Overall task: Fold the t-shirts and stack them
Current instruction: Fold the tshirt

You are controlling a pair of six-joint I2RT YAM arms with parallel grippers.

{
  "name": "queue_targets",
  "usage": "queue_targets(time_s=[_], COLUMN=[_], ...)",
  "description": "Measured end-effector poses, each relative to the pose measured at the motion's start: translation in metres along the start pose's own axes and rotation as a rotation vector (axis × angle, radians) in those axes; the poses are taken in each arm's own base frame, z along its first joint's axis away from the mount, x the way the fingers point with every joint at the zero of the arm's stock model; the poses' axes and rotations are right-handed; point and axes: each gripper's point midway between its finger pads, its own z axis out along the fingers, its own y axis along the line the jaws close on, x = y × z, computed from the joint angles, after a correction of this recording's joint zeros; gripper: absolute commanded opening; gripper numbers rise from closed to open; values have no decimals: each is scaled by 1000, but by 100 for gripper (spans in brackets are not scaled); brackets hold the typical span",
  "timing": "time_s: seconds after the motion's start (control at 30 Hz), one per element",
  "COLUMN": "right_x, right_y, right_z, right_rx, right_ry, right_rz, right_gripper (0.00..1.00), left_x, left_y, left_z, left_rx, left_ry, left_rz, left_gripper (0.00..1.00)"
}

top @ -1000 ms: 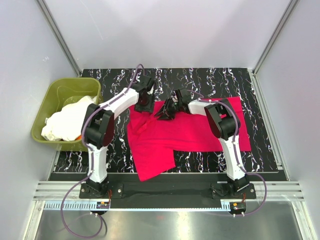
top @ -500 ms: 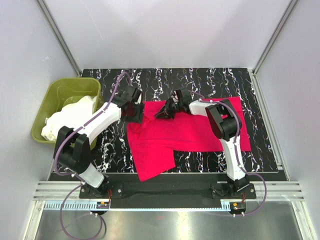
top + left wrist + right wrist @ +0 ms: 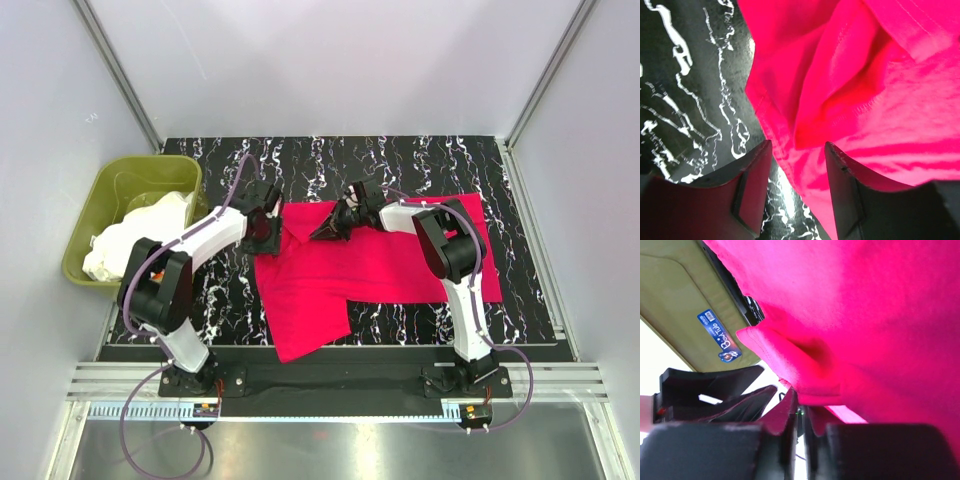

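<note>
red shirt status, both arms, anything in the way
Left gripper open, fingers astride red shirt edge. Right gripper shut on a red shirt fold. White shirts in green tub, nothing blocking.

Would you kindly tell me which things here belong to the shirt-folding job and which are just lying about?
Job: red t-shirt, pinched by the right gripper; white t-shirts.
Lying about: olive-green tub, holding the white ones.

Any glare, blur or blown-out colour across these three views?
Top external: sharp, evenly lit, soft reflections on the steel ledge. Left wrist: red t-shirt oversaturated, folds glossy, foreground soft. Right wrist: very close, foreground blurred, left edge blown out white.
</note>
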Motion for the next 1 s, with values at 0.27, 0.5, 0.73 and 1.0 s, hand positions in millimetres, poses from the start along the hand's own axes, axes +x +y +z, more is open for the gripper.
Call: queue_targets(time_s=[0.27,0.5,0.73,1.0], right_x=[3,9,4,-1], right_y=[-3,-14,-1,40], right_z=[-1,-8,-41,-71], right_rx=[9,70,167,202], right_ry=[14,30,34,91], right_rz=[9,52,20,-136], right_gripper=[0,0,0,32], left_x=[-2,2,6,7], left_y=[-2,-1,1,5], left_z=[12,25,27,23], left_rx=[3,-7,-15,-28], left_ry=[1,28,37,30], left_rz=[-4,-6,3,13], left_gripper=[44,25,11,25])
